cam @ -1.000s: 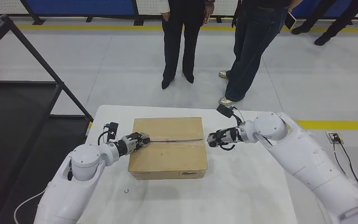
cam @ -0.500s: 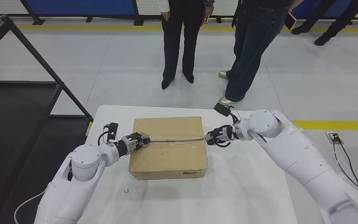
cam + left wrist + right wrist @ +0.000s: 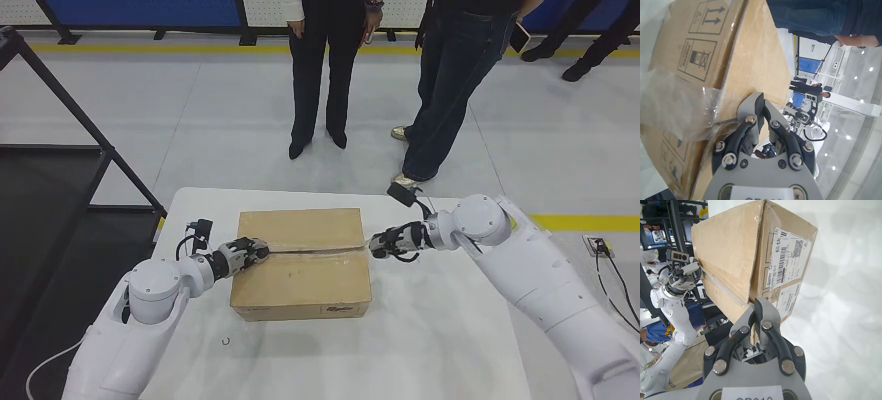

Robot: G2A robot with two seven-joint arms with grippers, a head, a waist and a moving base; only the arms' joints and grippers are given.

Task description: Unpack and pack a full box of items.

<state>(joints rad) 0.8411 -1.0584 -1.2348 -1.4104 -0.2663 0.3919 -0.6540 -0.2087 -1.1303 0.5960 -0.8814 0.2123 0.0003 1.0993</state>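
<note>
A closed cardboard box lies in the middle of the white table, its top seam sealed with clear tape. My left gripper is at the left end of that seam. In the left wrist view its fingers are shut at the box's top edge, beside wrinkled tape running down the side. My right gripper is at the seam's opposite end. Seen from the right wrist, it is shut against the box's corner where the tape ends. Whether either gripper pinches tape is hidden.
A small ring lies on the table near the front left of the box. Two people's legs stand on the floor beyond the far edge. A black metal frame stands to the left. Bare tabletop stretches to the right and front.
My right gripper pushed slightly in toward the box half a second ago and has drawn back a little to the right. The left gripper and the box have barely moved.
</note>
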